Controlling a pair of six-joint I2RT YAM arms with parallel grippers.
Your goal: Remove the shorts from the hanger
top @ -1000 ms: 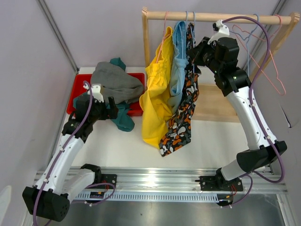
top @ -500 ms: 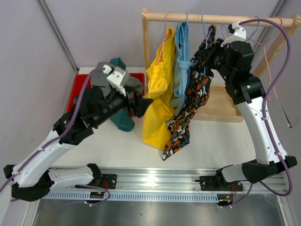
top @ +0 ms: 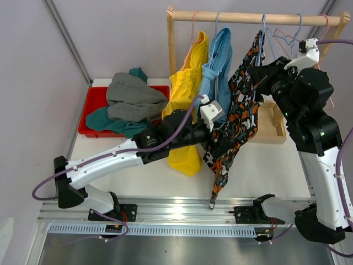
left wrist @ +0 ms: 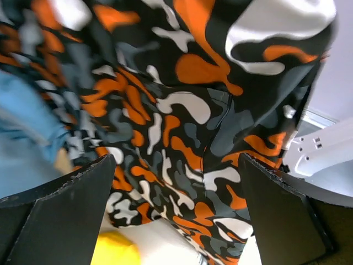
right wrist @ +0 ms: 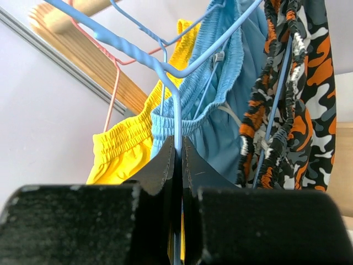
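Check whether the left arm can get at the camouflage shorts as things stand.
Probably yes: the left gripper is open, and the camouflage shorts hang right ahead of its fingers, nothing between. The right gripper, shut on a blue hanger, is off to one side.

White table (top: 265,165) carries red tray (top: 92,102) (back left) and wooden rack (top: 274,126).

Three shorts (top: 220,61) hanging on rail (top: 237,18); two in bin (top: 95,98) left.

The left hand (left wrist: 176,165) is spread wide, its black fingers (left wrist: 60,215) framing the camouflage shorts (left wrist: 182,110), which fill most of the view. Light blue shorts (left wrist: 25,127) show at left, and yellow fabric (left wrist: 113,248) shows below.
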